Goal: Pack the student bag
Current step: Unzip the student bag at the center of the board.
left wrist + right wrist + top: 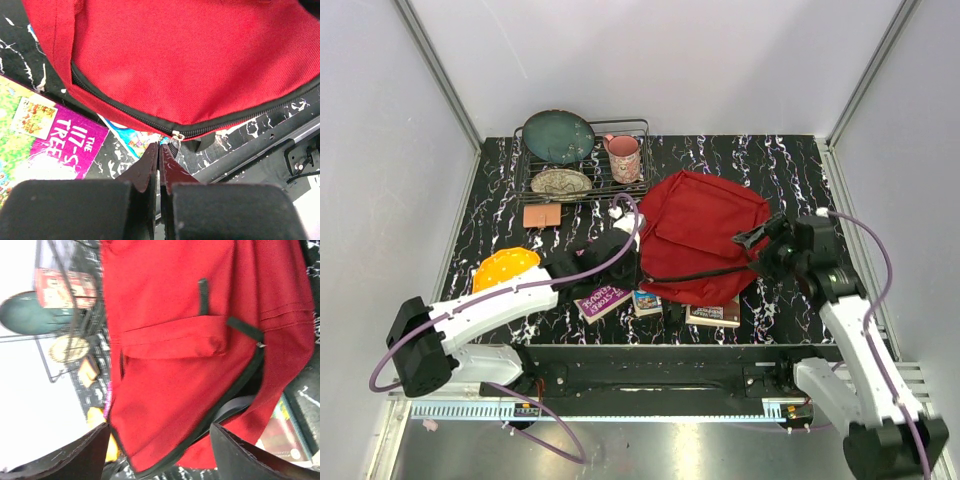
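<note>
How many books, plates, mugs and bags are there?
Books: 3, purple paperback, small blue book, brown book
Plates: 3, dark green plate, cream patterned plate, orange plate
Mugs: 1, pink mug
Bags: 1, dark-red fabric backpack
Total: 8

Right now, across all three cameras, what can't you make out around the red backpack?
Inside the backpack: hidden by its own fabric in every view.
Whether the left hand grips the zip pull: left wrist view, the shut fingertips hide the contact.
Book at the backpack's near edge: top view, partly under the backpack, title too small.
Green plate: right wrist view, blurred, cut by the left edge.
</note>
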`<control>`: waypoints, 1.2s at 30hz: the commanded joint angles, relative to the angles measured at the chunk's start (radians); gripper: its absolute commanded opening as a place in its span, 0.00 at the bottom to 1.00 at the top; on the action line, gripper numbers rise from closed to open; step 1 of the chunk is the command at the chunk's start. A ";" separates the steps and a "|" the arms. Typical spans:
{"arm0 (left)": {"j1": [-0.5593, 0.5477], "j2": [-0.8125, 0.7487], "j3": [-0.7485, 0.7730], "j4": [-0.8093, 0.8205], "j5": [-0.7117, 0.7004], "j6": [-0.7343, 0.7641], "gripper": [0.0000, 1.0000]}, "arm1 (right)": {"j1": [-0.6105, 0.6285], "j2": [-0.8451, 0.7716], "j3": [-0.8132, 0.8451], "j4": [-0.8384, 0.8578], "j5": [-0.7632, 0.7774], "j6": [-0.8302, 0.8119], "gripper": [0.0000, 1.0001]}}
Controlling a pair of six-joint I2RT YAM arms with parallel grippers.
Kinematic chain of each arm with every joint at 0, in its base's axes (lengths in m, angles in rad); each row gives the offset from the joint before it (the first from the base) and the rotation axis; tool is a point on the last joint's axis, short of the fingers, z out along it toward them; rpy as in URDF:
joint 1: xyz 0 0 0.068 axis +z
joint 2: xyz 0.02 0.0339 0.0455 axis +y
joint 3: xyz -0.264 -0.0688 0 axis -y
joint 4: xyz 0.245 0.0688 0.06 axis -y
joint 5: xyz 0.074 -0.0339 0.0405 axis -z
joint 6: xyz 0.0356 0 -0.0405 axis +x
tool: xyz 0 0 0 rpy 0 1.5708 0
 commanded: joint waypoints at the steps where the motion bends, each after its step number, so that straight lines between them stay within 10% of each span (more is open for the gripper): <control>1: -0.019 0.049 0.044 0.047 0.059 -0.010 0.00 | -0.008 -0.247 -0.046 -0.084 -0.048 0.112 0.87; 21: -0.129 0.190 0.208 0.066 0.090 -0.003 0.00 | 0.017 -0.451 -0.247 -0.135 -0.233 0.342 0.89; 36: -0.166 0.195 0.268 0.041 0.070 -0.001 0.00 | 0.408 -0.224 -0.269 0.126 0.115 0.580 0.93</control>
